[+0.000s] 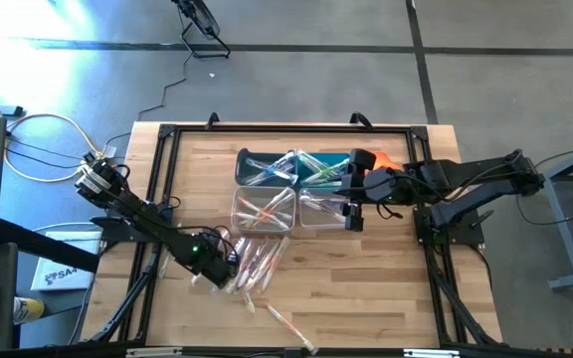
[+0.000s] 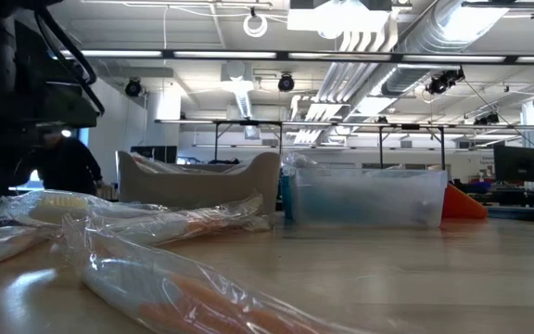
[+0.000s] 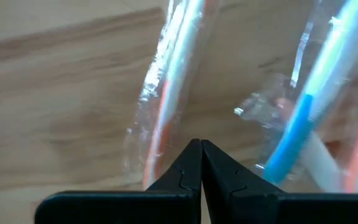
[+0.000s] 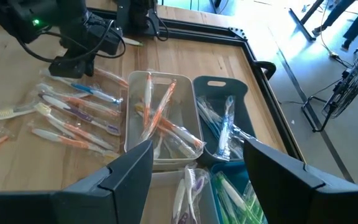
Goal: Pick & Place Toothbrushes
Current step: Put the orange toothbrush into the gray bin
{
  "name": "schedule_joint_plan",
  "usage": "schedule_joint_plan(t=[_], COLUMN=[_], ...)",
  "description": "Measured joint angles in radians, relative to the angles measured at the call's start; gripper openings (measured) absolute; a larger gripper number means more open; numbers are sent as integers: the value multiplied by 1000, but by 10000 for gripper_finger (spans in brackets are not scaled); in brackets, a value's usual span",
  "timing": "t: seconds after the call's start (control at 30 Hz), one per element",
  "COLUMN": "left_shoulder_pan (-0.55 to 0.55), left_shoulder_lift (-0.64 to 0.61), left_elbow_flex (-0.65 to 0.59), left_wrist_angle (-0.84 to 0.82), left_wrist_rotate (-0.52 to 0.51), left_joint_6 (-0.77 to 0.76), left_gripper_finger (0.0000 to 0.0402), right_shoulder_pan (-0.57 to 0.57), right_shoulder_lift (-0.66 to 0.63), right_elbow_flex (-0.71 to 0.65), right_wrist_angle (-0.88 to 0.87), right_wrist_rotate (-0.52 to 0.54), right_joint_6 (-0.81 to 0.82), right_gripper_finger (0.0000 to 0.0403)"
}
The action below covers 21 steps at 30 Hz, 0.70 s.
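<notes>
My left hand (image 1: 229, 270) sits low over the loose toothbrushes (image 1: 257, 261) in crinkly clear wrappers on the pale planked desk (image 1: 366, 288), slim fingers pressed together and pinching nothing. My right hand (image 4: 197, 158) hovers spread above the rectangular plastic bins (image 1: 267, 207).

Daylight falls in a pale blue-white wash across the floor (image 1: 58, 25) at the far left of the high view, while the wooden table (image 1: 366, 278) sits evenly lit with only soft, short shadows. In the low view, rows of ceiling lights (image 2: 248, 54) burn bright overhead, the near wrapped toothbrushes (image 2: 165, 278) are a blurred smear and the tabletop carries a dull sheen. The left wrist view is soft throughout, with white glare along the clear wrappers (image 3: 160, 81); the right wrist view is bright and clear.
</notes>
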Motion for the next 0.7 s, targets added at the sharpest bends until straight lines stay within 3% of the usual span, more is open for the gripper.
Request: schedule_joint_plan(t=[0.43,0.7], left_shoulder_pan=[0,0], left_shoulder_lift=[-6,-82], left_elbow_flex=[28,103], left_wrist_angle=[-8,-273], left_wrist_rotate=[-5,1], left_joint_6=[53,120], left_gripper_finger=[0,0], right_shoulder_pan=[0,0], right_shoulder_lift=[0,0], right_elbow_flex=[0,0], right_wrist_angle=[0,9], right_wrist_rotate=[0,0], right_joint_6=[0,0], right_gripper_finger=[243,243])
